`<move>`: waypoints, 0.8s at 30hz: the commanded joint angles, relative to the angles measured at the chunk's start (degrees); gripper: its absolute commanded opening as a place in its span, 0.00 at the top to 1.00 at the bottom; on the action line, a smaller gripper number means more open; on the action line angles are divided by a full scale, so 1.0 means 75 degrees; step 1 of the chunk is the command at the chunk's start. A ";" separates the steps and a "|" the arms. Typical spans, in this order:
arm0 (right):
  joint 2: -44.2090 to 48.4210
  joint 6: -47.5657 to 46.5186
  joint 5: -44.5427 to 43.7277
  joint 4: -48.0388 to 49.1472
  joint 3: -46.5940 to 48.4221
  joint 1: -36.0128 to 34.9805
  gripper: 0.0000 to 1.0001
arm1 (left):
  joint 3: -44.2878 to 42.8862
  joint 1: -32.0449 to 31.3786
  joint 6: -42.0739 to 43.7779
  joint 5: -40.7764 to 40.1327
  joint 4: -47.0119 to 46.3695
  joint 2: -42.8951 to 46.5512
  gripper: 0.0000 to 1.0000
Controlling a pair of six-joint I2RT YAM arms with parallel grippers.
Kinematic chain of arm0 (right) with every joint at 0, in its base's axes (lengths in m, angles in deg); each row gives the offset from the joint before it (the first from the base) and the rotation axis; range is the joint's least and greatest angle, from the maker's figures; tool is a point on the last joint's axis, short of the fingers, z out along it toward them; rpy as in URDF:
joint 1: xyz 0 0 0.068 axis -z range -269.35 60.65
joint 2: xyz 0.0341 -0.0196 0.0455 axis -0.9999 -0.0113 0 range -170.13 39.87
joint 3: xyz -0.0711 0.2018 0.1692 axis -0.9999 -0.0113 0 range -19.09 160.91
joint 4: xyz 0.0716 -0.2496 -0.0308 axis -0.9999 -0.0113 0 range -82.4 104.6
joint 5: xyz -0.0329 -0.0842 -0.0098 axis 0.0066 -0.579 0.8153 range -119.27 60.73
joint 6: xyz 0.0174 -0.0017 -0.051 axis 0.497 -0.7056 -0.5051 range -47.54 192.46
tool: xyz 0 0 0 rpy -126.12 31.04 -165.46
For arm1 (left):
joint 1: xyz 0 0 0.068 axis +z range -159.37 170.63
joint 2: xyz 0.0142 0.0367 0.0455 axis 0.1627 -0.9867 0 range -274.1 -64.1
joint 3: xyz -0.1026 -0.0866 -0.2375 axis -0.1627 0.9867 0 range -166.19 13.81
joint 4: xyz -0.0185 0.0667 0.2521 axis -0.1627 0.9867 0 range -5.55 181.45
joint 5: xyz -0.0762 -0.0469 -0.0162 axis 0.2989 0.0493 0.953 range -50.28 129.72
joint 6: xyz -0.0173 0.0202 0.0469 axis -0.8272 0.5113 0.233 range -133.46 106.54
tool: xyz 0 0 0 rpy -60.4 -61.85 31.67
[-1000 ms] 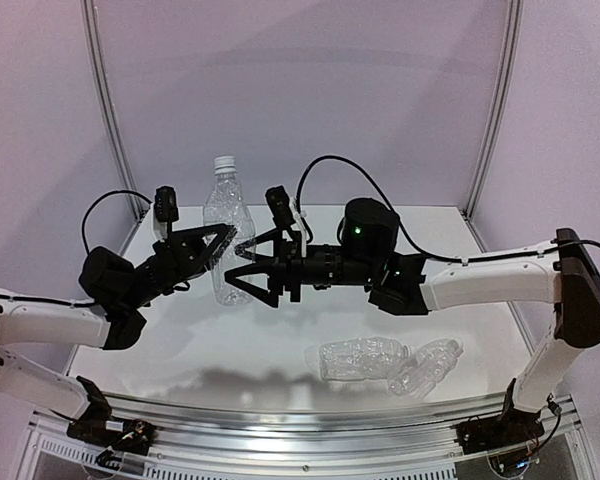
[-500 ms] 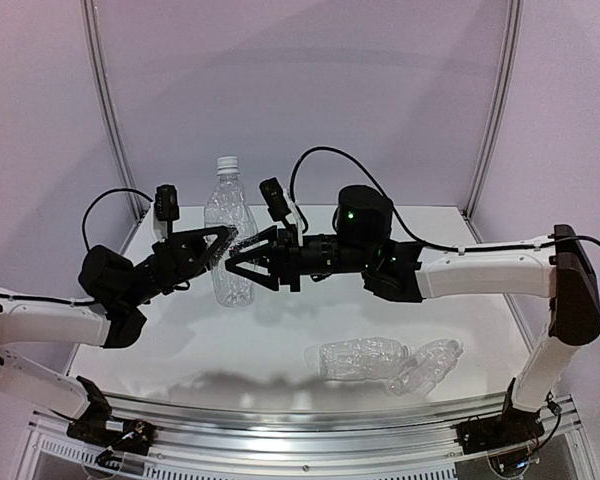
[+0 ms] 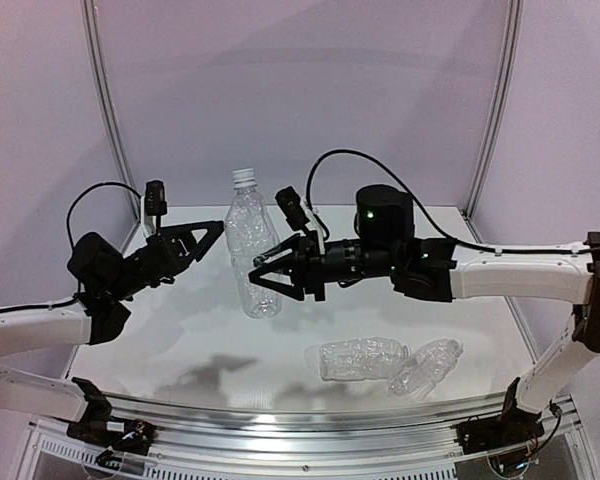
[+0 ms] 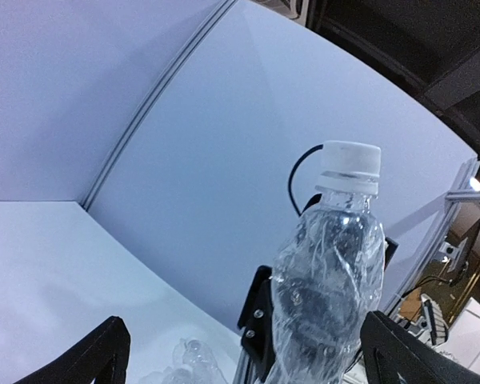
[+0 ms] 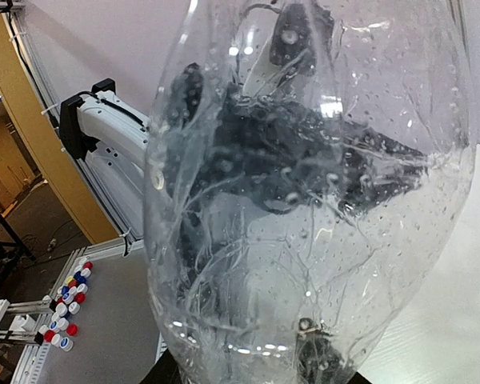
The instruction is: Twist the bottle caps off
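Front of table: two lying bottles (image 3: pixel 363 358) (image 3: pixel 427 366), clear and crinkled, rest on their sides and touch each other near the front right of the table (image 3: pixel 180 330). Their necks are too blurred to say whether caps are on.
Left hand: the left gripper (image 3: pixel 205 245) has its fingers spread wide and grips nothing. It sits just left of the standing bottle and apart from it.
Right hand: the right gripper (image 3: pixel 260 270) reaches in from the right, clamped on the bottle's lower body.
Task thing: the standing bottle (image 3: pixel 250 235) is between the two grippers, its long axis vertical.
Contents: no liquid level shows; droplets cling to the inner wall.
Top: a white cap (image 4: pixel 350 158) is seated on the neck.
Key relation: the cap lies above and right of the free left fingers, so the left arm is the likely one to twist it.
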 commanded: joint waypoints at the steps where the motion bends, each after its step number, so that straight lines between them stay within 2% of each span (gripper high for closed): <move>1: 0.0893 -0.0360 -0.0514 -0.0932 -0.0543 0.0136 0.66 | -0.0406 0.0185 0.1550 0.0109 0.2666 0.0702 0.01; 6: 0.1406 -0.0331 -0.0280 -0.1160 -0.1166 0.0136 0.69 | -0.0925 0.0206 0.2494 0.0386 0.4359 0.1298 0.01; 12: 0.2317 -0.0150 -0.0316 -0.0761 -0.2442 0.0138 0.69 | -0.1533 0.0121 0.3171 0.0354 0.5935 0.1620 0.01; 21: 0.2779 -0.0067 -0.0747 -0.0843 -0.3011 -0.0117 0.70 | -0.2532 -0.0625 0.4323 -0.0163 0.7824 0.1217 0.01; 24: 0.2935 -0.0098 -0.0987 -0.0774 -0.3208 -0.0294 0.70 | -0.2600 -0.0940 0.4615 -0.0176 0.8060 0.1043 0.01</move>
